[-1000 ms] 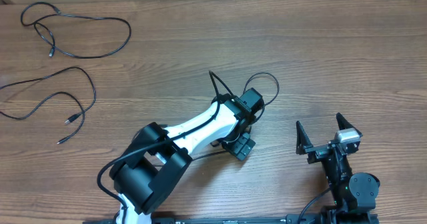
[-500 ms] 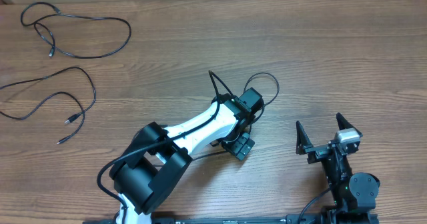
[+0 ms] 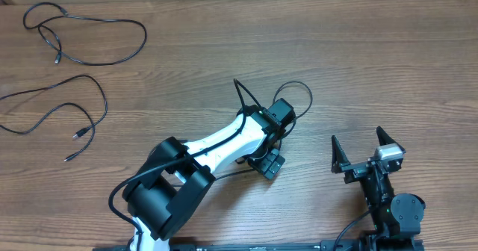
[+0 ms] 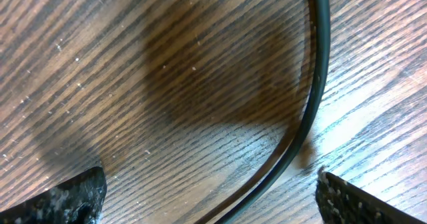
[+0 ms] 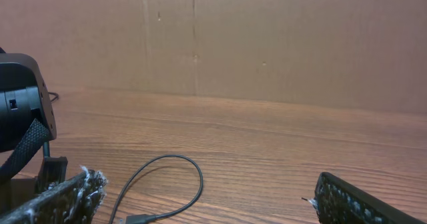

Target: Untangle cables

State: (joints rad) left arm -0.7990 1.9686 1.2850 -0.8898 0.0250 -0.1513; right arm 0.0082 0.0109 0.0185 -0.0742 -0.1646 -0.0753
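Two thin black cables lie loose at the far left: one [image 3: 144,36] looped near the back corner, the other [image 3: 105,105] in front of it. A third cable [image 3: 296,83] loops out from under my left arm at the table's middle. My left gripper [image 3: 263,152] points down at the wood, open. In the left wrist view that cable [image 4: 313,104] curves across the wood between the two spread fingertips [image 4: 67,201] of the left gripper [image 4: 210,207] without touching them. My right gripper [image 3: 360,148] stands open and holds nothing. In the right wrist view the right gripper [image 5: 207,207] faces the cable loop [image 5: 199,181].
The wooden table [image 3: 388,57] runs wide to the right and back. A brown cardboard wall [image 5: 267,37] stands behind it. The left arm's white and black body [image 3: 216,146] lies across the front middle, with its own thick black wire arching over the wrist.
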